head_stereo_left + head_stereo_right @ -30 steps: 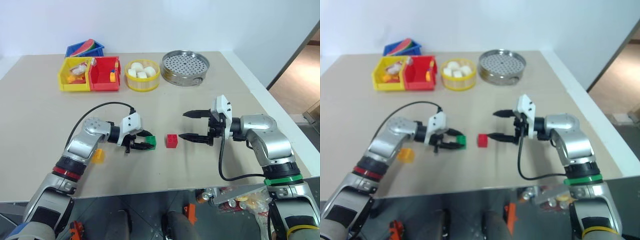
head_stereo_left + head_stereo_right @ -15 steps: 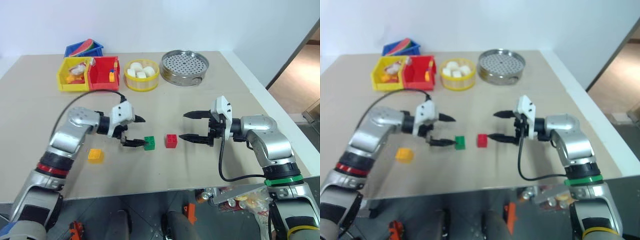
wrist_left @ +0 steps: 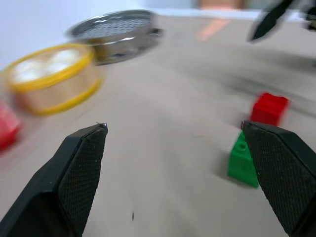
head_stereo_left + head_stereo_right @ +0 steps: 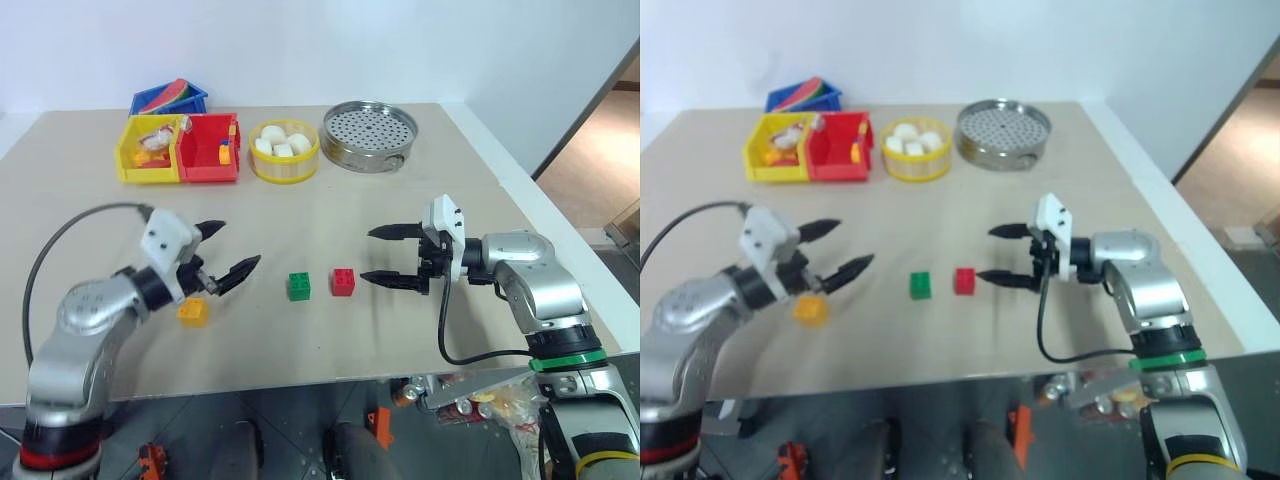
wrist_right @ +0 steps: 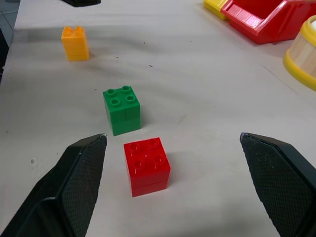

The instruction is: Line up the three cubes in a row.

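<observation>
The green cube (image 4: 298, 286) and the red cube (image 4: 343, 282) sit side by side on the tan table, a small gap between them. The orange-yellow cube (image 4: 192, 312) lies apart, further left and a little nearer the front edge. My left gripper (image 4: 240, 243) hovers open and empty just above and right of the orange-yellow cube, pointing toward the green one. My right gripper (image 4: 366, 254) stands open and empty just right of the red cube. The right wrist view shows the red cube (image 5: 147, 166), the green cube (image 5: 122, 109) and the orange-yellow cube (image 5: 75, 43) on the table ahead of its fingers.
At the back left stand a yellow bin (image 4: 148, 150), a red bin (image 4: 210, 148) and a blue bin (image 4: 170, 98) with clutter. A yellow bowl (image 4: 284, 150) of white lumps and a metal steamer tray (image 4: 371, 135) sit at the back middle.
My left gripper opened, let go of the green cube beside the red one, and drew back to the left and upward. The right arm stayed still.
</observation>
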`<move>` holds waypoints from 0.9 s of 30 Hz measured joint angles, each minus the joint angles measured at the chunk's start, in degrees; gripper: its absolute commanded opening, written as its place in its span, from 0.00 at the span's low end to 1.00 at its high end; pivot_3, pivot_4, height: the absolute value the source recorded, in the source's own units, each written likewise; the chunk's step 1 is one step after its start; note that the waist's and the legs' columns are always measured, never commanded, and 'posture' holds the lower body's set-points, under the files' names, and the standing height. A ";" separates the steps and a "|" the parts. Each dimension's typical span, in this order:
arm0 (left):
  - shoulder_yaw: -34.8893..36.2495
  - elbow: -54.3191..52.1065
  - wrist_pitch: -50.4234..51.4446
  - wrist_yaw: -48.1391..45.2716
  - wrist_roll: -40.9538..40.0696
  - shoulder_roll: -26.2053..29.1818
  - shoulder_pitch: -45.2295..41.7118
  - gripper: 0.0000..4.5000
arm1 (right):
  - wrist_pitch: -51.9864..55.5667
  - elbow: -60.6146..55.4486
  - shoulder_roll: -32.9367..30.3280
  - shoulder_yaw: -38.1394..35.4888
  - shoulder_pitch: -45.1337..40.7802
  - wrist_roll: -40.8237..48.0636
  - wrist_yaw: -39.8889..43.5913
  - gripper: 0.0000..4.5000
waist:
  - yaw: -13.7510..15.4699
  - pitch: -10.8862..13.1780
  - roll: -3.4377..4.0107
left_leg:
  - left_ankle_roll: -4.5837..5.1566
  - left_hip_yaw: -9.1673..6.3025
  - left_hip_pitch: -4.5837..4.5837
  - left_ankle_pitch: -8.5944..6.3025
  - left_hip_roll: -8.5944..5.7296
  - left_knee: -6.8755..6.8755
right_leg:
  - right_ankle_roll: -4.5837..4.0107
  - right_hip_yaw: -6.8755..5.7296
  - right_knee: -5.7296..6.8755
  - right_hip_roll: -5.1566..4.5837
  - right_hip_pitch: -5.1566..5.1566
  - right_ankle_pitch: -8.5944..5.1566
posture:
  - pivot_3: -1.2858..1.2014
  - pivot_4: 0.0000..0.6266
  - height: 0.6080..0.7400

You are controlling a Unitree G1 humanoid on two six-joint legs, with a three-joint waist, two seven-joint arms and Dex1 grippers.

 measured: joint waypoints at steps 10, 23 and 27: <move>5.15 -12.49 -1.58 19.23 3.36 -13.09 21.09 1.00 | 1.85 -5.98 2.55 0.64 -1.50 6.13 5.39 1.00 | 0.08 -0.01 -0.02 | -0.01 0.01 0.15 -0.01 -0.01 0.03 | -0.31 0.08 -0.01 0.00 0.09 -0.11 | 0.52 0.24 1.00; 2.54 -15.48 -2.06 24.11 2.89 -16.66 27.75 1.00 | 0.34 -8.08 3.09 2.73 -0.95 6.21 7.08 1.00 | 0.04 -0.02 -0.05 | -0.13 -0.07 0.14 -0.08 -0.10 0.11 | -0.38 0.15 -0.09 -0.01 0.02 -0.14 | 0.52 0.24 1.00; 0.76 -13.71 -1.85 23.89 2.65 -15.43 25.98 1.00 | -0.27 -8.01 3.09 2.73 -0.95 5.28 6.62 1.00 | 0.04 -0.02 -0.05 | -0.13 -0.06 0.13 -0.09 -0.11 0.10 | -0.38 0.16 -0.09 -0.01 0.02 -0.14 | 0.52 0.24 1.00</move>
